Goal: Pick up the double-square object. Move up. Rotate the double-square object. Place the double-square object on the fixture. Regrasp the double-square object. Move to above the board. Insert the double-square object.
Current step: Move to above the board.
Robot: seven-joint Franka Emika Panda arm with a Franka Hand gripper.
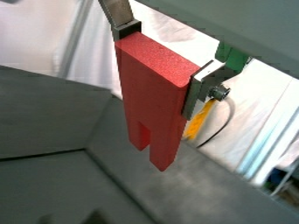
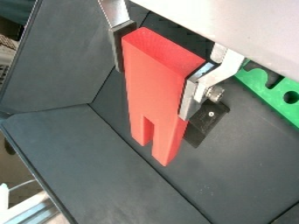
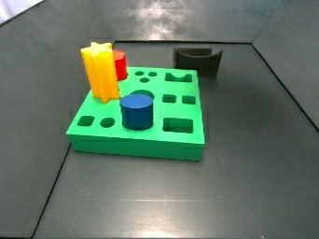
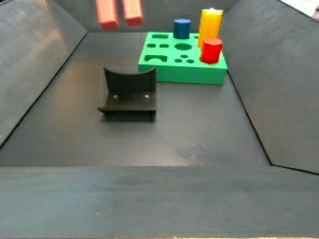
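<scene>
While aloft, double-square object (image 2: 156,96) between tool (image 2: 162,66) plates

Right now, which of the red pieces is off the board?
The double-square object, held in the gripper above the floor, prongs down. The short red cylinder stands in the board.

Dark grey matte floor (image 4: 187,140) fills enclosure, faint scuffs. Sloped dark grey wall panels (image 4: 44,70) rise at sides and back in both side views; soft glare on rear panel (image 3: 162,19). White draped sheeting (image 1: 70,39) beyond enclosure in a wrist view.
</scene>
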